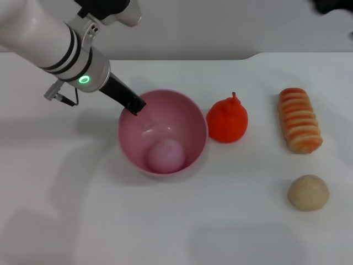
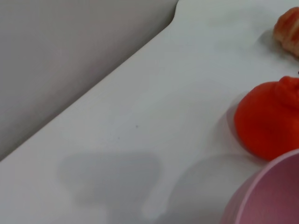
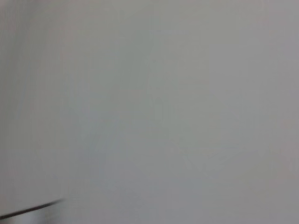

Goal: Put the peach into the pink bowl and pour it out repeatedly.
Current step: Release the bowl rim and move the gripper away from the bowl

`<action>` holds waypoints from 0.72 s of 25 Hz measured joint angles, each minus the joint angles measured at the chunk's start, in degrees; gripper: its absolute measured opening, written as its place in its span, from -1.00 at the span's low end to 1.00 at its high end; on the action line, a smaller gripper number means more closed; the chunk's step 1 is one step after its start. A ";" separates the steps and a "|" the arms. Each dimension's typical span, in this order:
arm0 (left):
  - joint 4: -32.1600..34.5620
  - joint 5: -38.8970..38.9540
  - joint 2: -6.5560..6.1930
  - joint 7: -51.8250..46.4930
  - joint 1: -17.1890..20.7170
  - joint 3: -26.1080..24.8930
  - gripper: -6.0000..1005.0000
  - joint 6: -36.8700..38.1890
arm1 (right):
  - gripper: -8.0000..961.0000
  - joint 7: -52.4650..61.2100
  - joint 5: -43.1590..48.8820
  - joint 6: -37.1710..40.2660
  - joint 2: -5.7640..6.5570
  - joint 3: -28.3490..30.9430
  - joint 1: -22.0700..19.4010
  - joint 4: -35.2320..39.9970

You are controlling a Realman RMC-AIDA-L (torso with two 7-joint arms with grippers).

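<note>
Head view overhead; left wrist view low, close, shares pink bowl (image 1: 162, 132) rim

The pink bowl (image 1: 163, 132) looks like glossy, smooth plastic; the peach (image 1: 165, 155) inside is matt. The beige ball (image 1: 308, 192) looks rough, the white tabletop (image 1: 231, 221) smooth and matt.
</note>
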State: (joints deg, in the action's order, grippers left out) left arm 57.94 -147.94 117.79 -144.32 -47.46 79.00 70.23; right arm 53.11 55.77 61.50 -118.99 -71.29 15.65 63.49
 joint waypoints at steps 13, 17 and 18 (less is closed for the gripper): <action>-1.22 0.43 0.15 -1.31 0.90 0.15 -0.90 -1.83 | -0.10 -28.57 -41.30 15.01 0.37 2.62 5.48 -33.11; -1.25 0.44 0.13 -1.34 0.95 0.13 -0.90 -1.64 | -0.10 -28.73 -41.47 15.07 0.39 2.69 5.49 -33.36; -1.53 0.46 0.10 -1.38 1.25 0.29 -0.90 -1.05 | -0.10 -28.74 -41.50 15.09 0.37 2.70 5.50 -33.30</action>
State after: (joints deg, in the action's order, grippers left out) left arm 56.41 -147.48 117.89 -145.69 -46.21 79.29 69.18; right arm 24.37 14.27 76.59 -118.61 -68.59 21.15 30.19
